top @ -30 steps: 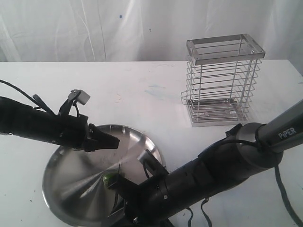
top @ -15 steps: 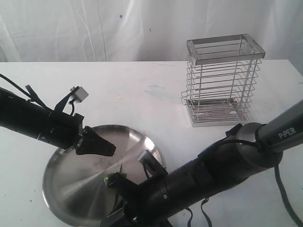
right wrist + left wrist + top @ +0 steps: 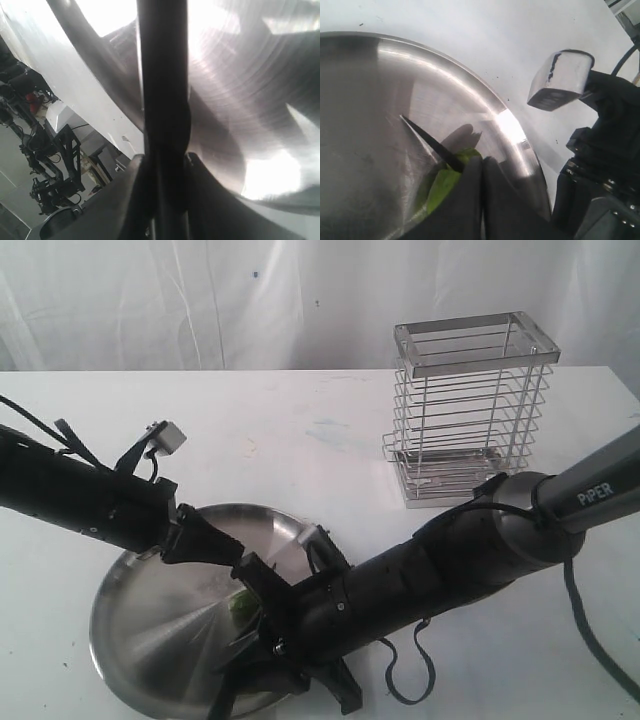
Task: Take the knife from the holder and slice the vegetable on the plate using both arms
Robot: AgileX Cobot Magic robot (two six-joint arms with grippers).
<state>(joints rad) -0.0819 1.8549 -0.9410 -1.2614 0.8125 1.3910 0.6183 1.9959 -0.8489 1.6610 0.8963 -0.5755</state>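
On the table (image 3: 300, 440) the holder (image 3: 470, 420) stands well apart from the plate (image 3: 140, 640); the left gripper (image 3: 481, 162), jaws together, points down at the vegetable (image 3: 445, 182) lying on the plate; the right gripper (image 3: 165, 160) is clamped on the knife (image 3: 427, 142), whose blade meets the vegetable.

The plate (image 3: 140, 640) is polished steel, mirror-bright with fine circular brush marks. The holder (image 3: 470, 420) is shiny steel wire under a flat, duller metal frame. The desk (image 3: 300, 430) is white and matt, faintly smudged. Behind its far edge hangs white cloth (image 3: 200, 300) in soft folds. The vegetable (image 3: 442, 182) is glossy green. The knife (image 3: 427, 138) has a dark, dull blade. The left arm (image 3: 70, 500) and right arm (image 3: 450, 570) are matt black, and the left fingers (image 3: 470, 200) are smooth and matt.
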